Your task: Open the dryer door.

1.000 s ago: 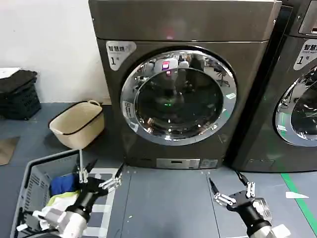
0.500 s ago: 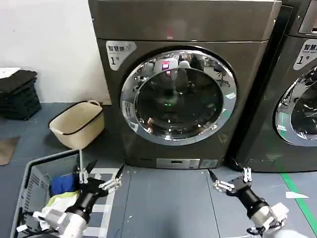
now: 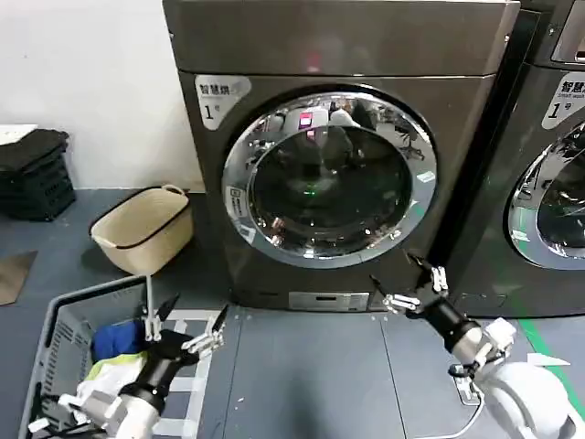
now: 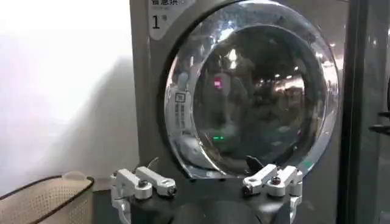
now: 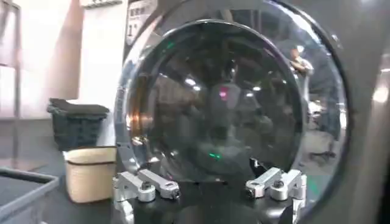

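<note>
Nearest the robot, the left gripper [image 3: 187,326] hangs low over the floor beside a grey laundry basket [image 3: 55,347] that holds blue and pale cloth; its jaws are spread wide and hold nothing. In the left wrist view the same gripper [image 4: 207,182] shows its two fingertips [image 4: 155,181] well apart, with the machine front beyond them.

Farther forward, the right gripper [image 3: 409,283] reaches toward the lower right of the machine, close in front of the panel just below the chrome rim. Its jaws are also wide open and empty, not touching the door. In the right wrist view this gripper [image 5: 210,182] sits just before the glass.

Beyond both, the dryer door [image 3: 329,176] is shut, flush in the front of the dark grey-brown dryer [image 3: 338,37], its broad chrome ring around a dark glass centre; it also shows in the left wrist view [image 4: 256,91] and the right wrist view [image 5: 225,97].

A beige tub [image 3: 142,229] stands on the floor to the left of the machine, near the white wall, and a neighbouring machine [image 3: 548,165] stands at the right edge.
</note>
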`<state>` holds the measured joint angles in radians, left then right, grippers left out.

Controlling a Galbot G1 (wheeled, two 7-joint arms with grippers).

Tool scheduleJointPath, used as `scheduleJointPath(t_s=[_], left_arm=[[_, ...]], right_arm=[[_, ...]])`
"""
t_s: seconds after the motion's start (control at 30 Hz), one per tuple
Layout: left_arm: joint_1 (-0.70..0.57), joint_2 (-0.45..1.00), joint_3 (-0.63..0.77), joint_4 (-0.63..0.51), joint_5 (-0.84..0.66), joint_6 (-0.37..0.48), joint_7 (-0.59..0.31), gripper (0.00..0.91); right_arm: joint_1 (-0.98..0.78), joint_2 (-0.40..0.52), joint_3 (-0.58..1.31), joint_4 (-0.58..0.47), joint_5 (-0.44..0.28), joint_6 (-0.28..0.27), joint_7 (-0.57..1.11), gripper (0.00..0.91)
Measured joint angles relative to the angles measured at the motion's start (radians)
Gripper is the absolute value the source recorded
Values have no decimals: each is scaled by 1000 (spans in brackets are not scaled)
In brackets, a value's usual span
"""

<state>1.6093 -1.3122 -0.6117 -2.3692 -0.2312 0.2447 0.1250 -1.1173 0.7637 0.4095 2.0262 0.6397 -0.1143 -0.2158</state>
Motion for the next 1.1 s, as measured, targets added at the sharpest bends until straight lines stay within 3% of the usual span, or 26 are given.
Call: scheduleJointPath(t_s=[0.6, 1.1], left_arm=[[0, -3, -9, 2, 5, -4, 1, 907], [1, -6, -9, 8, 6, -6, 3, 907]], right_arm=[[331, -18, -274, -108, 71, -14, -17, 907], [546, 31, -459, -219, 121, -18, -36, 907]])
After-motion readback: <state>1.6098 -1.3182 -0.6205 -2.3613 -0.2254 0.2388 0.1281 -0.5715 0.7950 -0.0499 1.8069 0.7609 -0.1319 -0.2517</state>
